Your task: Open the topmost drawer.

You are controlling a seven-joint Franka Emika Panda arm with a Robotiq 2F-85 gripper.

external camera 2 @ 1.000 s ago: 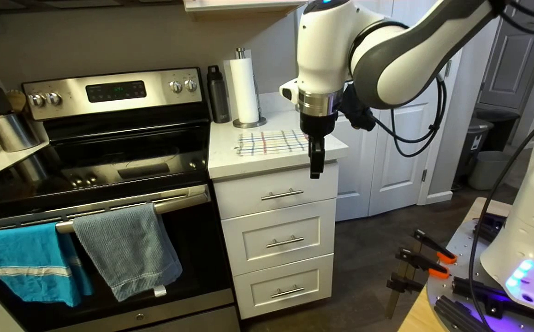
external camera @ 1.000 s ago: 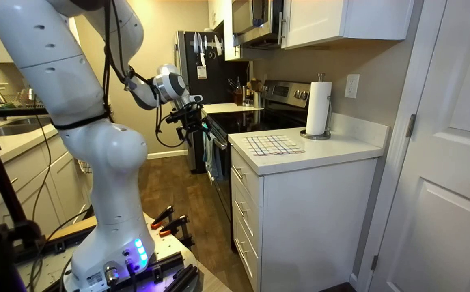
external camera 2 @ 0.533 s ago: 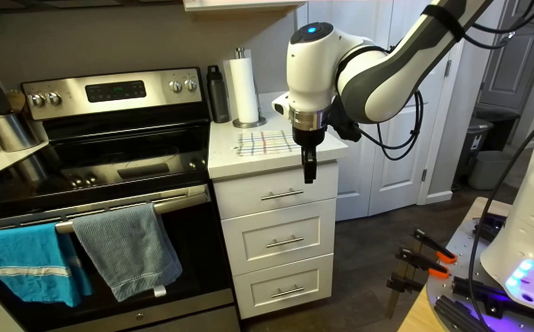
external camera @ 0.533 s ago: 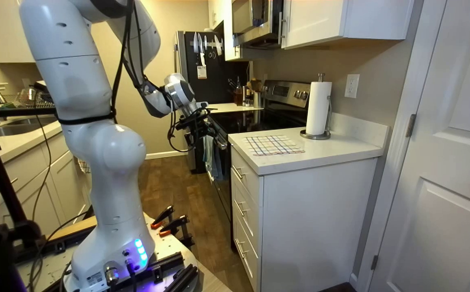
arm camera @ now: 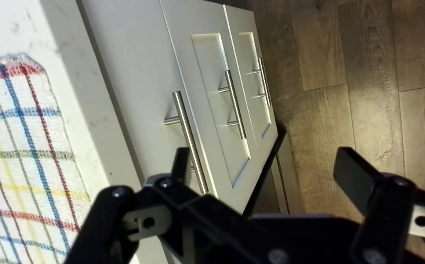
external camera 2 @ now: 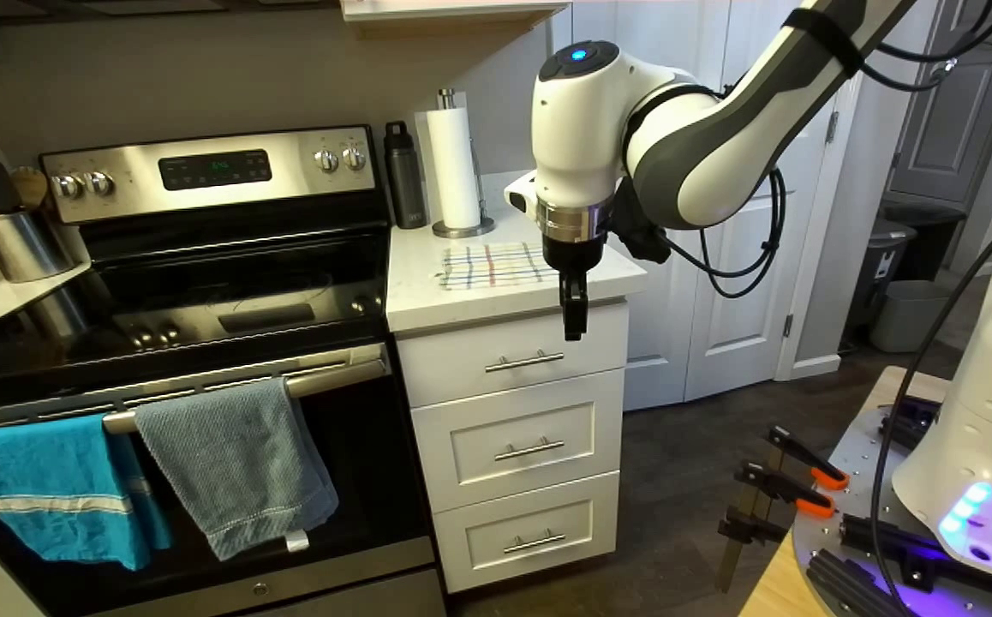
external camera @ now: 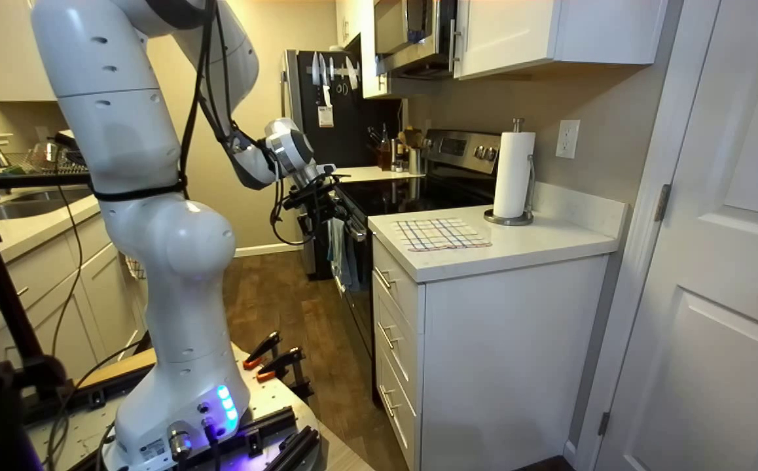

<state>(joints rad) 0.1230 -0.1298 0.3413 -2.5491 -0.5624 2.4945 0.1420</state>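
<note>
The gripper (arm camera: pixel 264 161) is hovering with its fingers (arm camera: pixel 355 176) spread wide, the topmost drawer (arm camera: pixel 142 73) sitting closed ahead of it. In the wrist view the drawer's bar handle (arm camera: pixel 189 139) is running partly behind one finger; in both exterior views it is showing lower than the gripper and apart from it. Beyond the gripper, a checked cloth (arm camera: pixel 32 146) is lying on the counter (arm camera: pixel 84 110).

No text can be read for certain: the green digits (external camera 2: pixel 220 165) on the stove display (external camera 2: pixel 248 174), the round emblem (external camera 2: pixel 260 590) on the oven (external camera 2: pixel 359 488), the mark (external camera 2: pixel 415 218) on the dark bottle (external camera 2: pixel 405 176), the label (external camera: pixel 153 449) on the robot base (external camera: pixel 179 396) and the tag (external camera: pixel 325 117) on the refrigerator (external camera: pixel 346 140) are too small.
</note>
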